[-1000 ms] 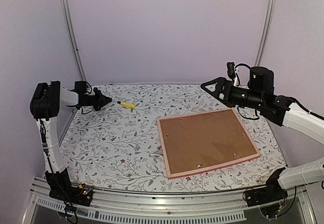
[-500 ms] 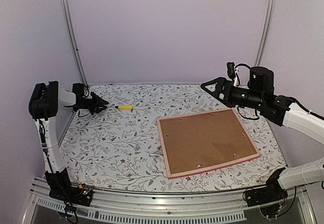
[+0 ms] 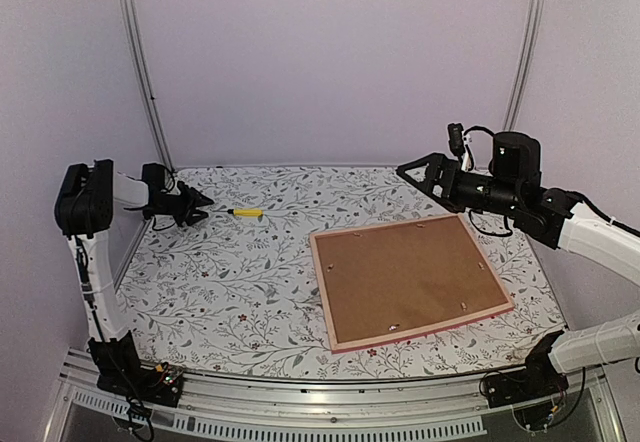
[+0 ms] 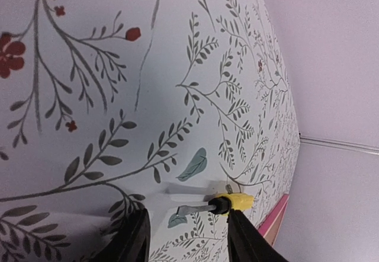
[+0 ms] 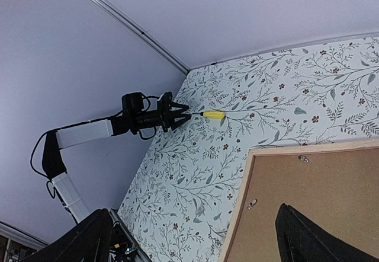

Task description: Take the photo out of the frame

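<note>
The frame point(image 3: 322, 284) lies face down right of the table's middle, with a pale rim and a pink edge along its near side. A brown backing board point(image 3: 405, 277) fills it and hides the photo. My left gripper point(image 3: 197, 205) hovers at the far left with its jaws apart and nothing between them. Just past its fingertips point(image 4: 135, 238) a yellow-handled screwdriver point(image 4: 234, 202) lies flat on the table, its metal tip towards them. My right gripper point(image 3: 408, 173) hangs wide open above the frame's far edge, and its dark fingers point(image 5: 308, 232) show over the tablecloth behind the frame.
Small metal tabs point(image 3: 395, 326) sit along the board's edges. The floral tablecloth point(image 3: 250, 282) covers the table. Lilac walls close the back and sides, with metal posts point(image 3: 140, 72) in the back corners. The frame's pink corner point(image 4: 275, 221) shows beyond the screwdriver.
My left gripper opened and let go of the screwdriver, which dropped flat onto the table. The gripper then drew back a little to the left. The right arm and the frame stayed still.
</note>
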